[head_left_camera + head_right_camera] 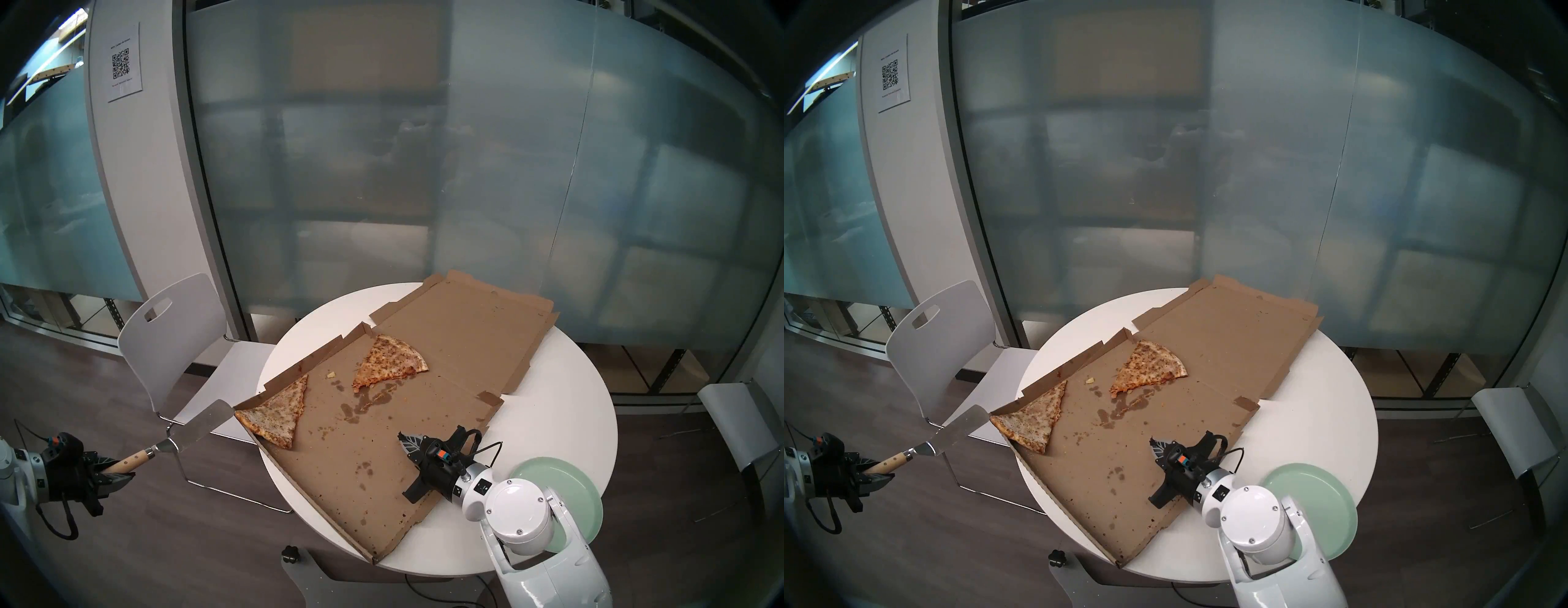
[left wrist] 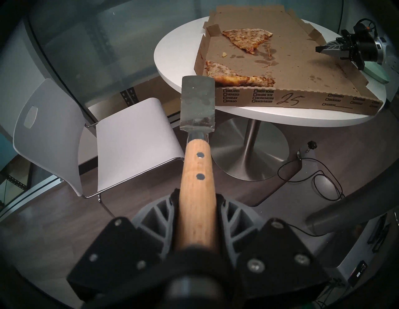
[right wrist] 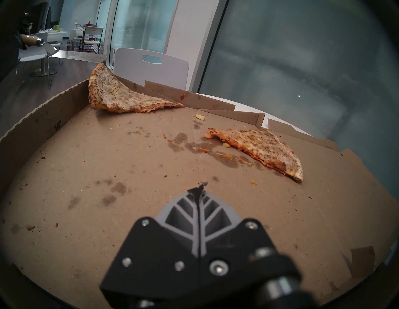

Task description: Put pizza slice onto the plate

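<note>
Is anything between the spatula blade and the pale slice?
Only the brown cardboard pizza box wall. The metal spatula, held in the left claw, sits outside it beside the pale triangular pizza slice, whose crust rides the rim.

An open cardboard pizza box (image 1: 382,433) lies on a round white table (image 1: 551,424), its floor stained with grease and crumbs. Inside, near the far wall, rests a shorter orange slice (image 1: 388,358) with a ragged tip. A white chair (image 1: 169,339) stands beside the table. Frosted glass walls (image 1: 466,148) are behind.
</note>
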